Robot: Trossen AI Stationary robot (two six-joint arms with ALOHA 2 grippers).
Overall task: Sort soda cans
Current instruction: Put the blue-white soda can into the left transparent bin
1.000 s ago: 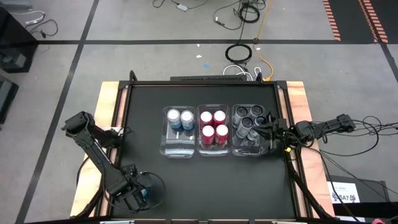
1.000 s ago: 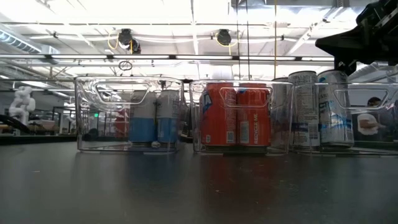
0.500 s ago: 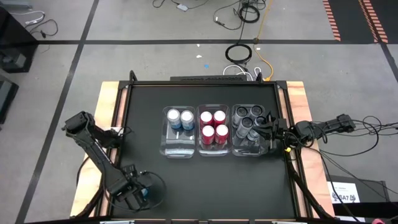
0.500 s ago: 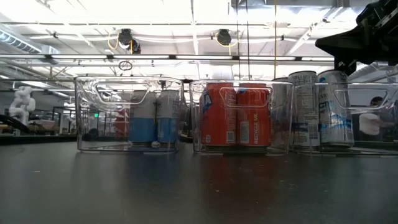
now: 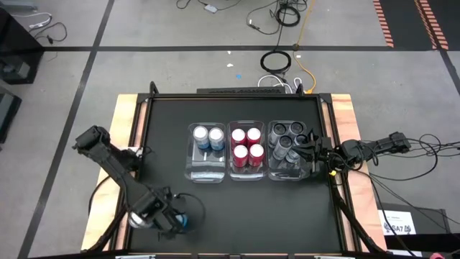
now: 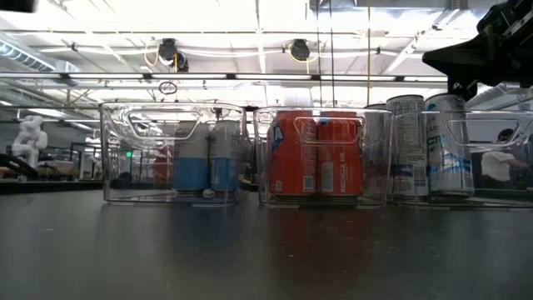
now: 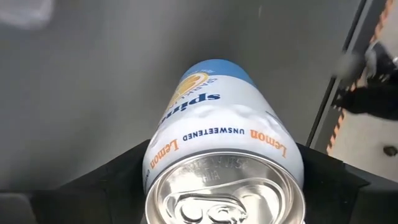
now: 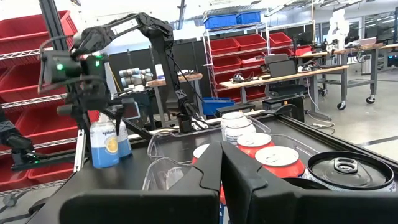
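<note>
High view: black desk (image 5: 165, 122) on a wooden base, three clear bins side by side at its middle.

Left bin (image 5: 205, 171): two light blue cans (image 5: 208, 137) in its far half, near half bare.

Middle bin (image 5: 246, 175): four red cans (image 5: 246, 144), two by two.

Right bin (image 5: 274, 171): four dark cans (image 5: 287, 139), packed together, partly hidden under the right arm.

In all, ten cans in bins, plus two more light blue cans (image 7: 219, 146) off at the desk's near left corner, one clamped in the left tool (image 5: 175, 219). Left wrist view: that can upright between the two dark fingers (image 7: 109, 180), silver top toward the camera, label reading "Lemon unsweetened"; dark desk surface behind it. Right wrist view: same can held clear above the desk surface, beside the left arm's dark frame.

Right tool (image 5: 310, 153): over the right edge of the right bin, above the dark cans. Right wrist view: its two fingers (image 8: 202, 171) pressed together, nothing between them, one dark can top just beside them.

Low view: blue, red and silvery-dark cans standing upright inside their bins, right arm reaching in from the upper right.
</note>
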